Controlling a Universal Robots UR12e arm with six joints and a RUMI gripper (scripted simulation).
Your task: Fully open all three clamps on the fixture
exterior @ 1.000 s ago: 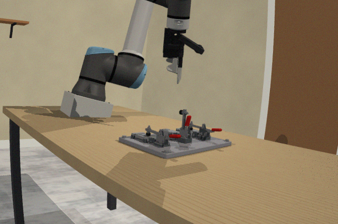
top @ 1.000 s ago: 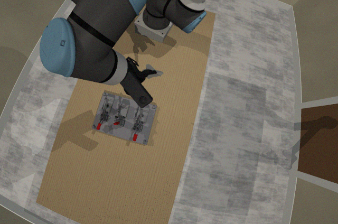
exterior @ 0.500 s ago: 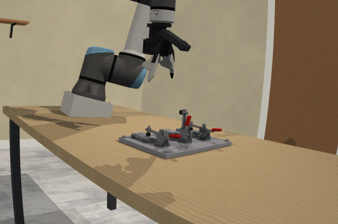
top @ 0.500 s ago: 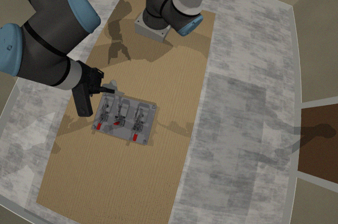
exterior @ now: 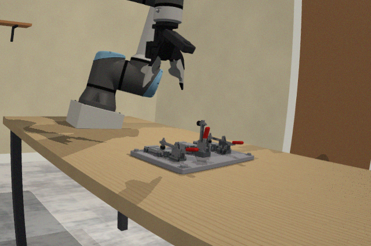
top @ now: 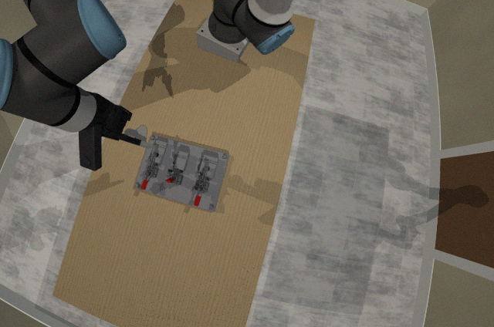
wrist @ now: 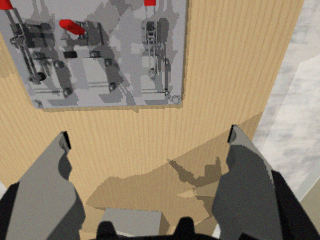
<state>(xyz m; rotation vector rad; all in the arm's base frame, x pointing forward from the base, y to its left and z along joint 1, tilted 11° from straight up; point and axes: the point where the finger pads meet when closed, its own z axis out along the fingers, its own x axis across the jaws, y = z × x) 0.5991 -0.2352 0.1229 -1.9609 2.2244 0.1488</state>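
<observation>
Fixture lies flat on your worktop, middle clamp lever upright; your tool hangs spread and empty, well above it.

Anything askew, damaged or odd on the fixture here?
Only one thing: the middle clamp's red handle stands upright, while the outer clamps' handles lie flat. The fixture sits flat on the table; the open gripper hangs above it.

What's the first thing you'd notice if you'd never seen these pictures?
The big grey arm with blue caps, hanging its open gripper high above the wooden table. Next, the grey fixture plate on the table with three red-handled clamps. The middle clamp has its red handle sticking up, while the other two handles lie flat.
</observation>
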